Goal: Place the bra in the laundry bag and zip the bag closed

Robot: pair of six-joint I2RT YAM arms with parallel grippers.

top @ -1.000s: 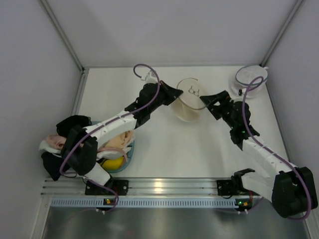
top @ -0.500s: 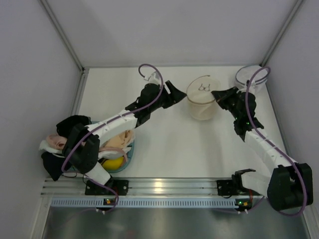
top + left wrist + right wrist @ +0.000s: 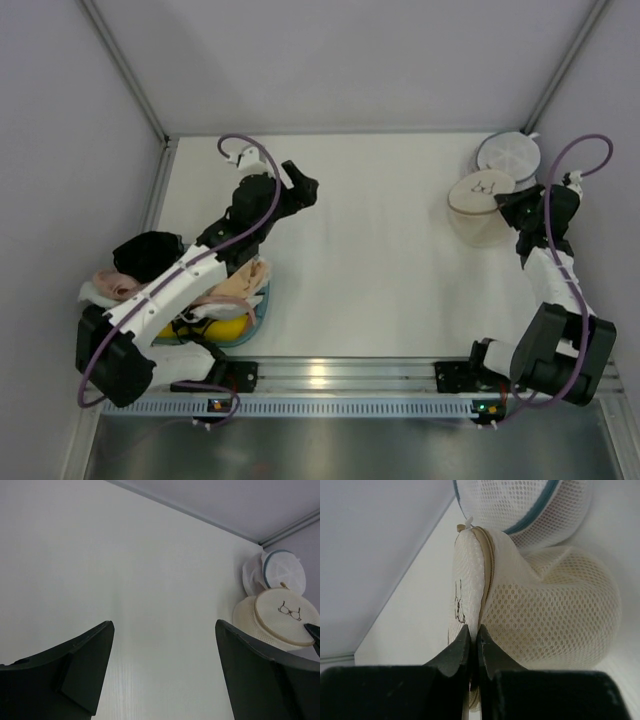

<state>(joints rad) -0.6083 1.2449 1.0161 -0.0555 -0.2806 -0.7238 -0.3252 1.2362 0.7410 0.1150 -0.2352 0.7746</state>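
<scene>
The laundry bag (image 3: pixel 478 207), round white mesh with a beige zip rim and a small dark mark on its lid, stands tilted at the far right of the table. It also shows in the left wrist view as the laundry bag (image 3: pixel 281 619). My right gripper (image 3: pixel 512 206) is shut on its rim, the fingertips (image 3: pixel 462 639) pinching the zip seam of the laundry bag (image 3: pixel 555 615). My left gripper (image 3: pixel 305 186) hangs open over bare table at the far left, nothing between its jaws (image 3: pixel 162 625). The mustard-yellow bra (image 3: pixel 226 328) lies in the near-left pile, mostly covered.
A second round mesh bag with a blue rim (image 3: pixel 507 152) lies in the far right corner, touching the laundry bag. Peach and pink garments (image 3: pixel 238 280) and a black one (image 3: pixel 148 250) heap on a blue-rimmed basket (image 3: pixel 262 308) near the left arm's base.
The left gripper opened, let go of the laundry bag and drew back to the left. The right gripper shut on the bag's rim and carried it right, up against the blue-rimmed bag.
</scene>
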